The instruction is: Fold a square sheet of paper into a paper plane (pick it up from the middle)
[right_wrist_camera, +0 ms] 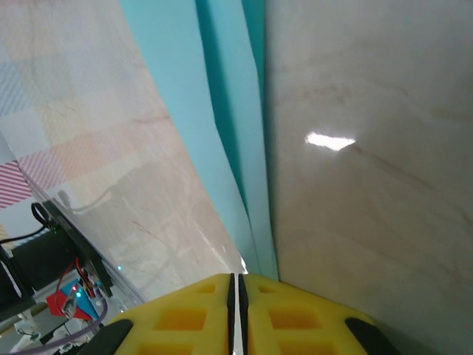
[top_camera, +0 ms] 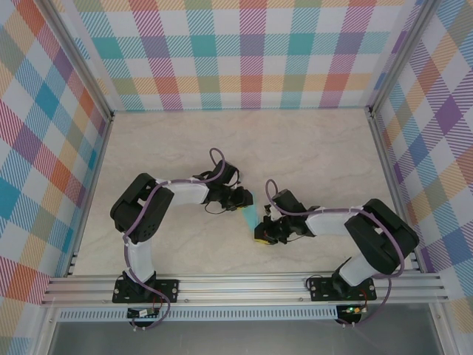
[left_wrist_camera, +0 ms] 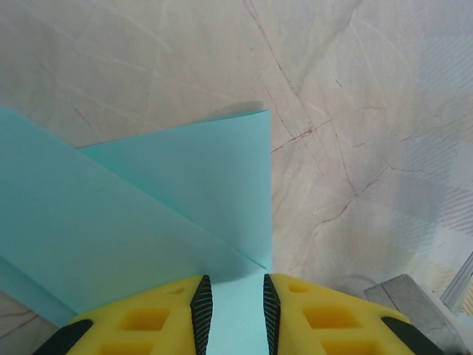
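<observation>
The pale surface (top_camera: 310, 148) carries the half-folded turquoise sheet (top_camera: 253, 217) between my two arms. I judge it light, floppy and easily creased, so I would hold it near a fold. The right pincer (right_wrist_camera: 238, 285) is nearly shut beside its edge. The left pincer (left_wrist_camera: 232, 305) stands apart over it.

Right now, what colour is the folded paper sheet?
The folded paper sheet is plain turquoise-cyan, best seen in the left wrist view.

The right gripper (right_wrist_camera: 238, 281) is moving along the folded turquoise sheet of paper (right_wrist_camera: 225, 111), its 2 yellow fingers (right_wrist_camera: 185, 318) nearly together beside the marble table (right_wrist_camera: 369, 207).
</observation>
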`<state>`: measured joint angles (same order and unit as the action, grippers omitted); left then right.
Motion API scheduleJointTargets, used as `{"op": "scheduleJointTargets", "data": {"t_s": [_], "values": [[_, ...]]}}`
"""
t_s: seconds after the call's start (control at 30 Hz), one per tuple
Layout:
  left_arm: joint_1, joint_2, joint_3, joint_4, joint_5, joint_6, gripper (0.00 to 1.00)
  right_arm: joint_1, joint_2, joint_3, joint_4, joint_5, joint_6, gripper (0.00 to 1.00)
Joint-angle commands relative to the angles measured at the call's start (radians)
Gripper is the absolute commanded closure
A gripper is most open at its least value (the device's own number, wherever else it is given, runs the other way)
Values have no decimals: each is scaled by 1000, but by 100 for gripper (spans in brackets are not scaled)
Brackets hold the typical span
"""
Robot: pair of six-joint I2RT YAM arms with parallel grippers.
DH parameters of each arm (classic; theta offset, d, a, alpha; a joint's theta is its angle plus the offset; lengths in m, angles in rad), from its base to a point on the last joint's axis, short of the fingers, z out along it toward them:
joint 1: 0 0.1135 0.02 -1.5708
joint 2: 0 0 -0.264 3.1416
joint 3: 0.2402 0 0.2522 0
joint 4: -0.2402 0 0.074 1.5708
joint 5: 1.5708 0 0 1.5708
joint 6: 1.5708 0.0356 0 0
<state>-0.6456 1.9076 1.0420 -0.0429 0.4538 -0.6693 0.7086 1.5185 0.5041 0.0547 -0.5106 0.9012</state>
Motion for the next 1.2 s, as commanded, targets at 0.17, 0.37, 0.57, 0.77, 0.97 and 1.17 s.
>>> {"op": "scheduleJointTargets", "data": {"t_s": [0.17,0.37,0.57,0.77,0.97,1.17], "values": [[0,34,-33,-48,-70,-4,71,6,-102,40,-148,59,-41,83],[0,25,-43,-34,-79,-21,71,7,-72,119,-35,121,-28,81],[-1,24,-44,-32,-71,-20,71,5,52,176,34,96,6,81],[-2,33,-38,-22,-66,-28,70,2,104,155,101,107,54,81],[0,33,-36,-22,-66,-26,70,-15,147,127,36,107,29,81],[0,11,-19,-48,-83,-10,68,-15,192,86,36,96,35,85]]}}
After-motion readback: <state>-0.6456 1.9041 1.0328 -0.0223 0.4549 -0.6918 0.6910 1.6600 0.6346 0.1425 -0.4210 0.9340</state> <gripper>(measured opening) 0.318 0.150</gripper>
